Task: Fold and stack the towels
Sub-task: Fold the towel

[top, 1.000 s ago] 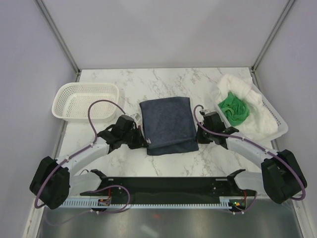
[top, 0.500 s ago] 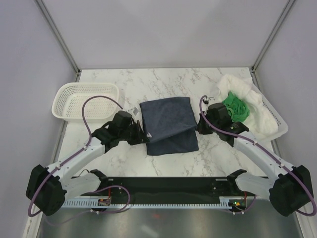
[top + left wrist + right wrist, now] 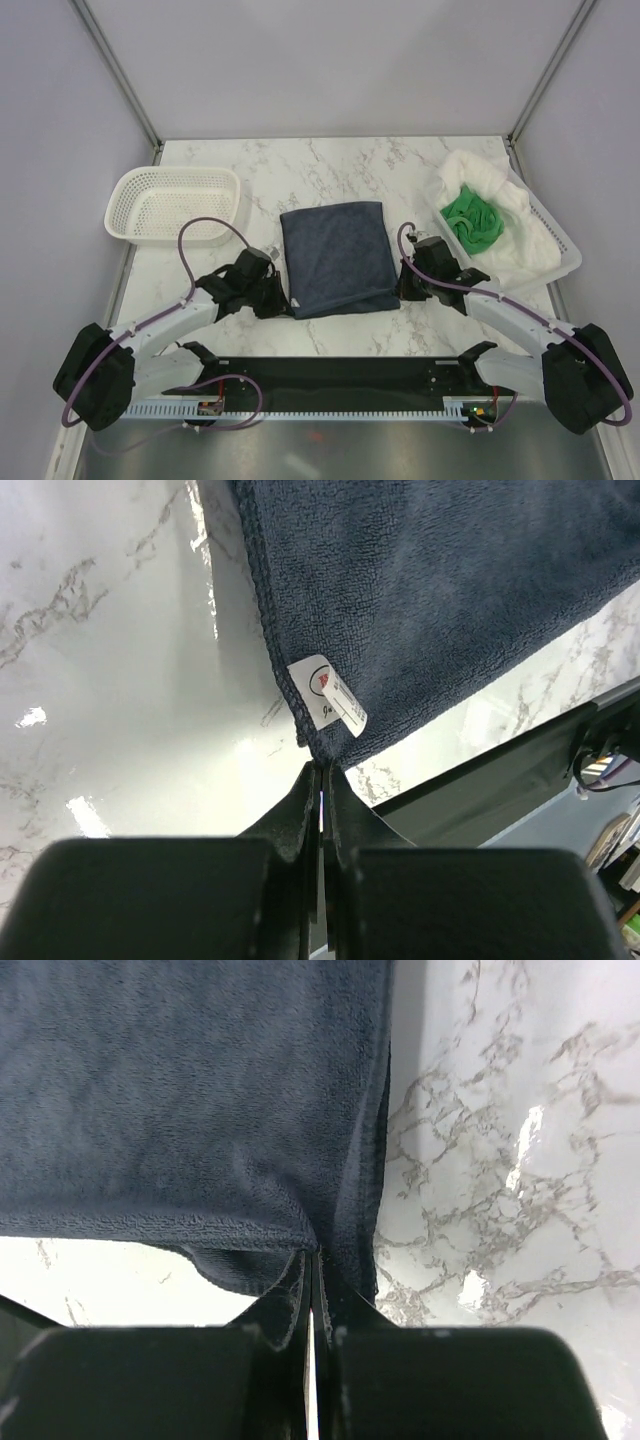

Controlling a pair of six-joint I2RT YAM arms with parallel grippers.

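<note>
the navy towel (image 3: 335,258) lies in the middle of the marble table (image 3: 330,165), flat and doubled over, its near edge not far from the black rail (image 3: 330,375) at the front. the left gripper (image 3: 320,772) is almost fully closed on the near left corner, just below the small white label (image 3: 335,695), and the right gripper (image 3: 312,1255) is closed in the same way on the near right corner. in both wrist views only the very tip of the cloth is between the jaws, so i think a quick pull could let a corner slip out. on the right side two layers are seen, and a loose flap hangs beside the fingers. i cannot tell if both layers are caught; if only one is, the fold may open when the arms lift. if one arm goes faster than the other, the edges would probably land skew. dragging low over the table may also bunch the cloth. the green towel (image 3: 472,222) and the white towel (image 3: 510,245) wait in the right basket (image 3: 565,262), so a crooked first fold would give a poor base for the stack.
</note>
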